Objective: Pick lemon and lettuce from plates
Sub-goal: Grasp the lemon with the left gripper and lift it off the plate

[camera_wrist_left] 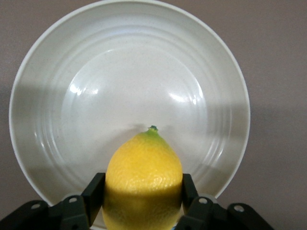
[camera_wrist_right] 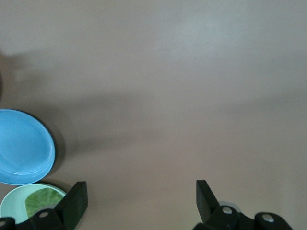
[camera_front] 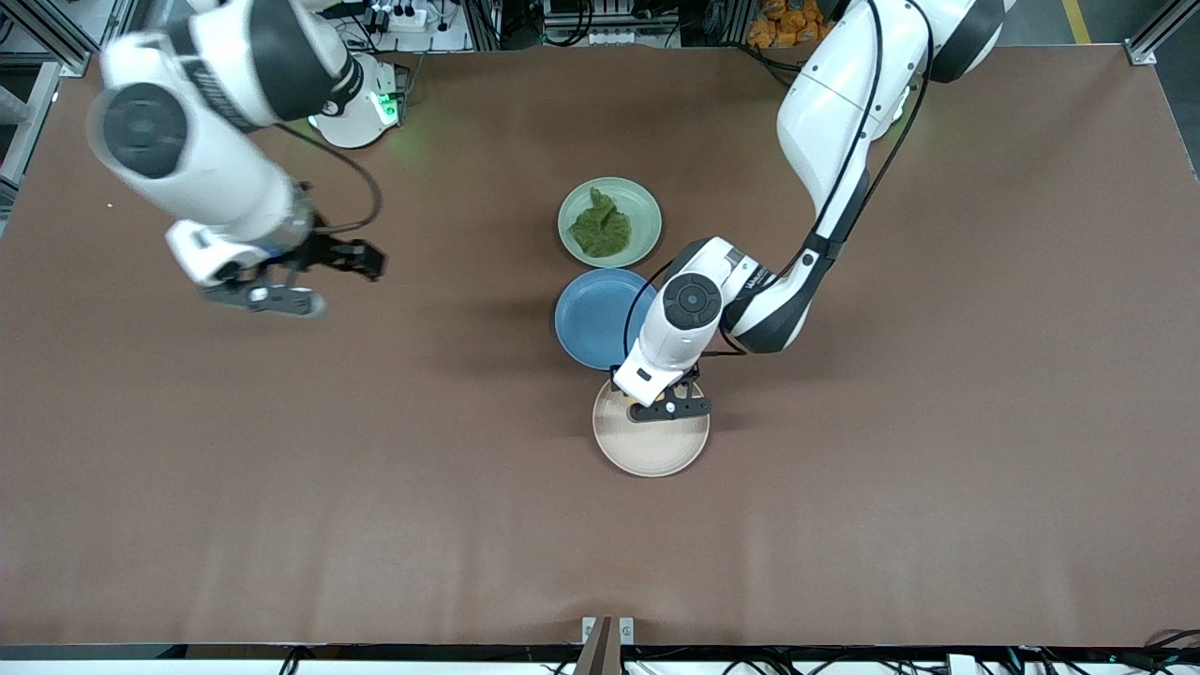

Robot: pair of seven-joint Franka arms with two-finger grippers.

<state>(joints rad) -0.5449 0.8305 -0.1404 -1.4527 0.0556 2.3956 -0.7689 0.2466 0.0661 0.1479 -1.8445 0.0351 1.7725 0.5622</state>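
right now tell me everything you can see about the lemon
The lemon is small, oval and bright yellow, with dimpled skin and a tiny green tip. It sits between the two black fingers of the left gripper, which press on its sides, over the beige-white plate. Whether it touches the plate cannot be told.

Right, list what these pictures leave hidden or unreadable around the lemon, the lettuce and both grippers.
- Lemon: in the front view the left gripper and its wrist cover it; the left wrist view cuts off its lower end.
- Whether the lemon rests on the beige plate or is lifted: cannot tell.
- Lettuce: in the right wrist view a gripper finger hides part of it, on the green plate.
- Right gripper: blurred in the front view.
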